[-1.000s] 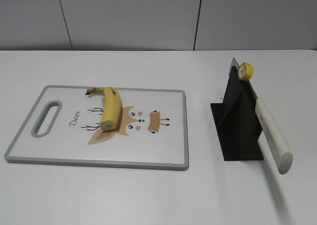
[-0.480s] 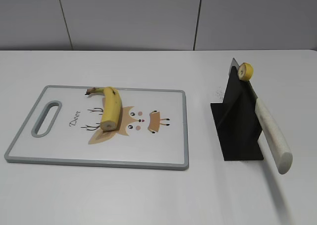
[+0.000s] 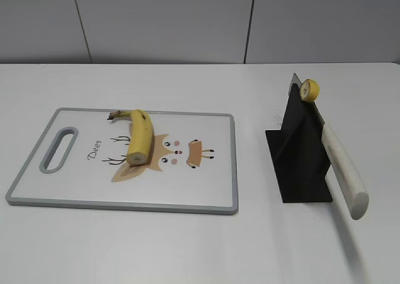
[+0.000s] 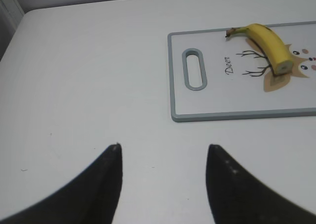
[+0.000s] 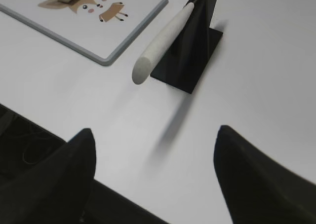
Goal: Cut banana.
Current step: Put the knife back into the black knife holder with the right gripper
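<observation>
Banana (image 4: 269, 45) lies on board (image 4: 232, 95), well beyond parted left fingers (image 4: 106, 177).

My left gripper (image 4: 163, 179) hangs above the table with its two dark fingers spread apart, nothing between them. My right gripper (image 5: 153, 177) is likewise spread wide, its fingers parted and holding nothing, tilted down over the table's near edge. Neither arm shows in the exterior view.

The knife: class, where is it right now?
In the exterior view, the knife rests in the black stand right of the cutting board.
</observation>
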`<state>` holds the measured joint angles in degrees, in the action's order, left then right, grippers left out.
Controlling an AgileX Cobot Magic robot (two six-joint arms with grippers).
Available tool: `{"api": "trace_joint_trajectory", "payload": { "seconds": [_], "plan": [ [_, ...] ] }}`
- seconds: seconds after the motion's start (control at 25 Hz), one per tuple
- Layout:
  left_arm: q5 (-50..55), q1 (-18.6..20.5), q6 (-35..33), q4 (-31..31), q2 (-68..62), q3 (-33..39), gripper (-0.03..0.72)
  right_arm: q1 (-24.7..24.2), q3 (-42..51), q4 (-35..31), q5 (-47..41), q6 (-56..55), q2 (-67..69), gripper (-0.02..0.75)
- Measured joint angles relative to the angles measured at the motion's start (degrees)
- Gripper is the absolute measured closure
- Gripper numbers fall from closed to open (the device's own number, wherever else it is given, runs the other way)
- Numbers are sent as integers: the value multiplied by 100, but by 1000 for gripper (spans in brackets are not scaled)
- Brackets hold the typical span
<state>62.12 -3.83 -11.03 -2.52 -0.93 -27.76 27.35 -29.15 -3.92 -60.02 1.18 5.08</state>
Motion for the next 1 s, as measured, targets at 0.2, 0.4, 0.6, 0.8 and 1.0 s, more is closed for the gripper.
{"api": "trace_joint_trajectory", "payload": {
  "seconds": [0.2, 0.4, 0.6, 0.8, 1.0],
  "plan": [
    [0, 0, 0, 0, 0, 0, 168, 0, 0, -8, 0, 0, -371, 163],
    [0, 0, 0, -6, 0, 0, 168, 0, 0, -8, 0, 3, -544, 163],
    [0, 0, 0, -12, 0, 0, 168, -6, 0, -8, 0, 3, -544, 163],
    [0, 0, 0, -12, 0, 0, 168, -315, 0, -8, 0, 3, -544, 163],
    [0, 0, 0, -12, 0, 0, 168, -1074, 0, -12, 0, 3, -544, 163]
  ]
}}
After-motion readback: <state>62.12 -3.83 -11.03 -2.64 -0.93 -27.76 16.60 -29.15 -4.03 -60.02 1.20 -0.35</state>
